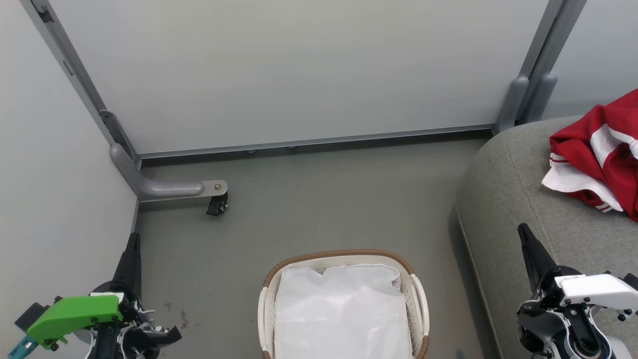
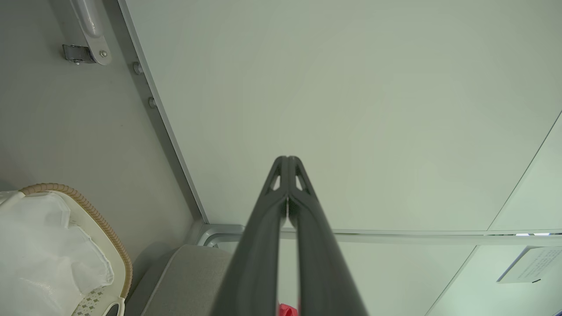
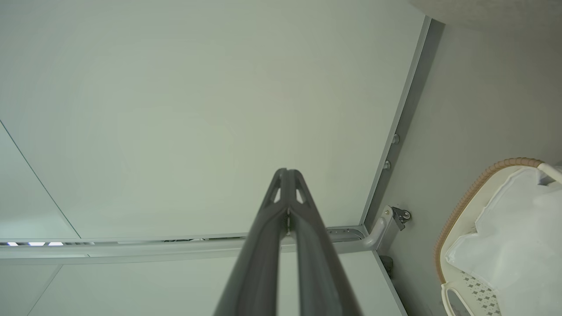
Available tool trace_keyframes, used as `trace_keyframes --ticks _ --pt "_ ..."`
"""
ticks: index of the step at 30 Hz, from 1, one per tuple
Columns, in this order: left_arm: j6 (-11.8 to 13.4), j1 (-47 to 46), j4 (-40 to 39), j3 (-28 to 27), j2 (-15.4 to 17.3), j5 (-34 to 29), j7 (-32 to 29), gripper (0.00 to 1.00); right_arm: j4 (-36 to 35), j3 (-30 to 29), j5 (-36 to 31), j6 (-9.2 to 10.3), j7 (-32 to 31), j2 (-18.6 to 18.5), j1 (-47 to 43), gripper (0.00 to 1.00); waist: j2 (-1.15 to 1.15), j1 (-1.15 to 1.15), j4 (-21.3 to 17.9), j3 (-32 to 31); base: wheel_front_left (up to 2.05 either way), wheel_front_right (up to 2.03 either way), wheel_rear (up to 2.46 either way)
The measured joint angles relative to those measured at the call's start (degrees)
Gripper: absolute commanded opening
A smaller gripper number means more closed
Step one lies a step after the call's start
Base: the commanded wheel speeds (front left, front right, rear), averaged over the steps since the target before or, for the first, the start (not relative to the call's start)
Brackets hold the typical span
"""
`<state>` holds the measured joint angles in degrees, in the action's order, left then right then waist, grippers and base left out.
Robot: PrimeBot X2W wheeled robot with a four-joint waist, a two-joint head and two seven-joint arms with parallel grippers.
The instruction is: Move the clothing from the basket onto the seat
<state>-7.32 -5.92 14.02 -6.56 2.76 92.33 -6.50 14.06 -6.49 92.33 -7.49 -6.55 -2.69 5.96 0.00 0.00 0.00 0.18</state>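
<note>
Left gripper point(image 2: 287, 161): fingers point(image 2: 263, 245) closed tip to tip, holding nothing, low left by the wall point(image 1: 50, 174). Right gripper point(image 3: 287, 173): fingers likewise together, empty, seen against the seat point(image 1: 508, 199). Clothing point(image 1: 605, 149): red-and-white heap lying on the seat, far right. Basket point(image 1: 344, 255): on the floor point(image 1: 309, 199) between the grippers, containing a white sheet point(image 1: 344, 309).
</note>
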Motion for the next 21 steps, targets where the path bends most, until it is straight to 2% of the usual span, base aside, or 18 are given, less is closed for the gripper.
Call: trace_keyframes --ticks 21 --pt "0.0 0.0 0.0 0.0 0.0 0.0 0.0 0.00 0.0 0.0 0.0 0.00 0.0 0.0 0.0 0.00 0.00 0.00 0.0 0.0 0.00 0.00 0.00"
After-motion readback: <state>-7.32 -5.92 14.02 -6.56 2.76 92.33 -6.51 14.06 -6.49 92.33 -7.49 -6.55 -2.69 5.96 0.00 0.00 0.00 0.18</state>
